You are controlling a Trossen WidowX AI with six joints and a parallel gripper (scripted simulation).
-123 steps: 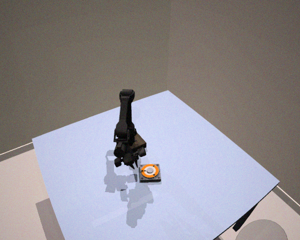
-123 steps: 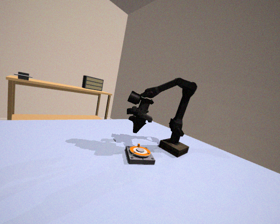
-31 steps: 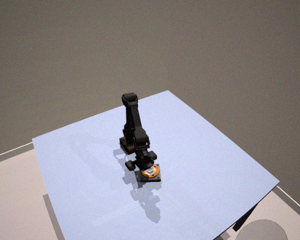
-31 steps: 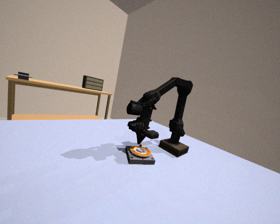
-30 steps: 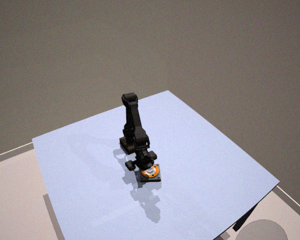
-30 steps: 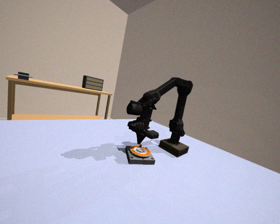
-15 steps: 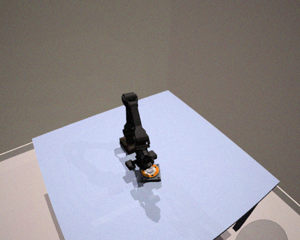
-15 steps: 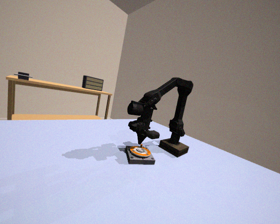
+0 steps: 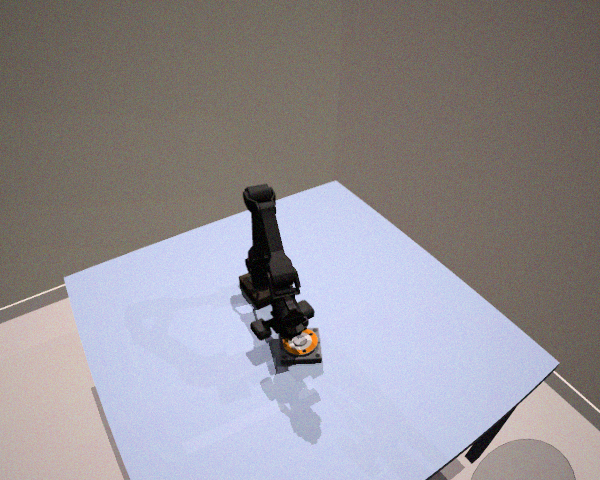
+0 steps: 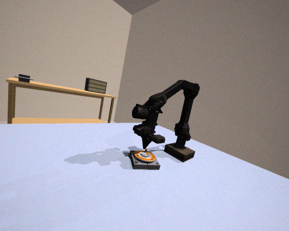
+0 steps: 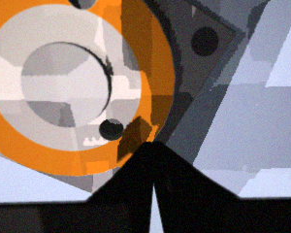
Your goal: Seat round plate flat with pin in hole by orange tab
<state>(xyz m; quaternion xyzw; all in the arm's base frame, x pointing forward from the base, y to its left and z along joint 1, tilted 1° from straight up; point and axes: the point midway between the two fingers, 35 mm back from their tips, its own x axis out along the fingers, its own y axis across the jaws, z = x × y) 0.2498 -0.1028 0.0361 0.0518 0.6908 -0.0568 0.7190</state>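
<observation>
The round plate (image 11: 53,78) is orange-rimmed with a pale inner disc, seated on a grey central post (image 11: 63,80) over a dark square base (image 10: 144,162). It lies just below and ahead of the closed fingers. A dark hole (image 11: 111,129) sits beside the orange tab (image 10: 146,150), nearest the fingertips.
</observation>
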